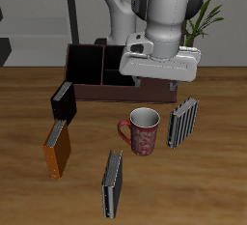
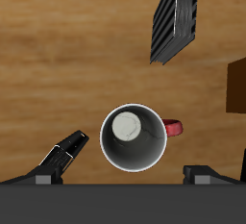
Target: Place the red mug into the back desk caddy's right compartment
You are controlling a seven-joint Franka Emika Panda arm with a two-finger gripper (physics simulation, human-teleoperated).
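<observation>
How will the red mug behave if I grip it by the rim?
The red mug looks rigid and stands upright, so it should lift steadily. Its surface looks smooth, so it may slip. The gripper is spread wide above it; its side handle could swing it off-centre.

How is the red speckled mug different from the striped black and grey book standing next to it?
The small red speckled mug is round, while the striped black and grey book is thin and flat. The mug is open-topped and white inside; the book is shut. The mug has a red loop handle; the book has none. Both stand upright on the wooden table.
</observation>
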